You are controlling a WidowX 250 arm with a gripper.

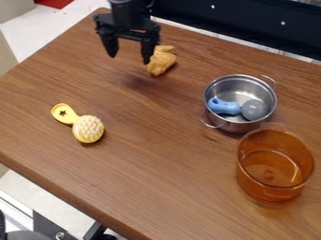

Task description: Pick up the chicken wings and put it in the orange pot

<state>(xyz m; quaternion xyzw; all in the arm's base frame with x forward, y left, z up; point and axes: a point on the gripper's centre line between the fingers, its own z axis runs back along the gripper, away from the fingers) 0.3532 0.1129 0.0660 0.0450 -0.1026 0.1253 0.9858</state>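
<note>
Worktop (156, 183) edge, the near one, slants across the lower left of the view, with pale floor and black and silver hardware (47, 222) beyond it. The orange pot (244, 180) stands near the right side, see-through, its open mouth facing up and a small round mark showing low inside. A wide stretch of brown wood runs from it across to the yellow brush (88, 129) on the left, which lies with its round, bristly head toward the pots and its flat handle, pierced by a star, pointing away toward the far left.

Just beyond the orange pot, and close beside it, is the steel pot (241, 126), open-topped, one wire handle toward the near left and the other toward the far right. In it lie a blue piece (223, 106) and a rounded grey piece (253, 109), end to end.

Farther back, the chicken wings (162, 62) rest on the wood, well apart from both pots, with a broad run of worktop between. The black claw (130, 58) hangs beside them on their left, spread wide; one tip overlaps their edge in the view, and I can't tell whether it touches. The far edge runs along a dark panel (251, 26).
</note>
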